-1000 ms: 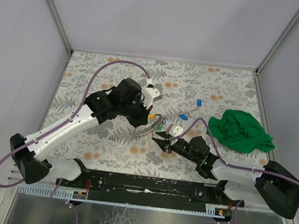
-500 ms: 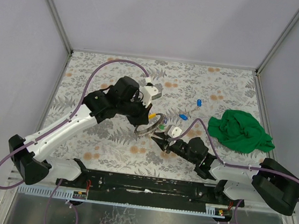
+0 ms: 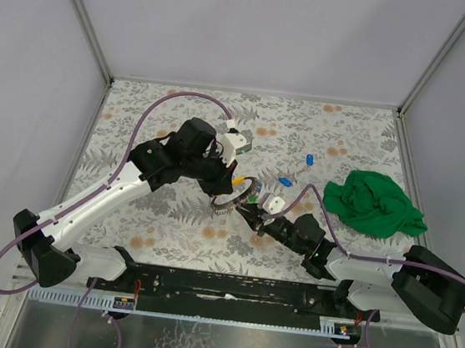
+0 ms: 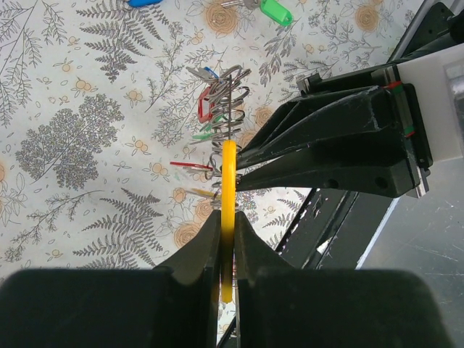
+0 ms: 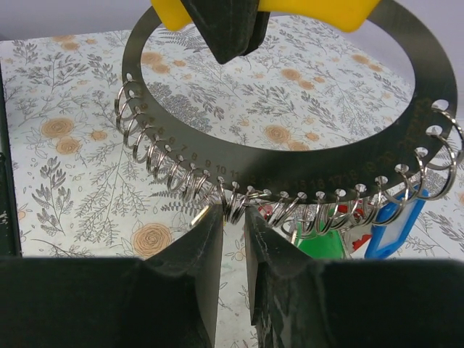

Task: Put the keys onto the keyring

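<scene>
Left gripper point(image 4: 227, 217), at the bottom edge of the view, is clamped on the yellow section of the keyring point(image 4: 228, 170), which is seen edge-on and upright. Above the yellow section is a stack of small wire loops point(image 4: 230, 90) carrying keys point(image 4: 205, 109) with red, green and blue tags. Right gripper point(image 4: 243, 168) comes in from the right, its tips at the ring; possibly touching, the angle is too poor to confirm. A loose green-tagged key point(image 4: 275, 11) lies near the middle of the fern-print surface point(image 4: 87, 145).
</scene>
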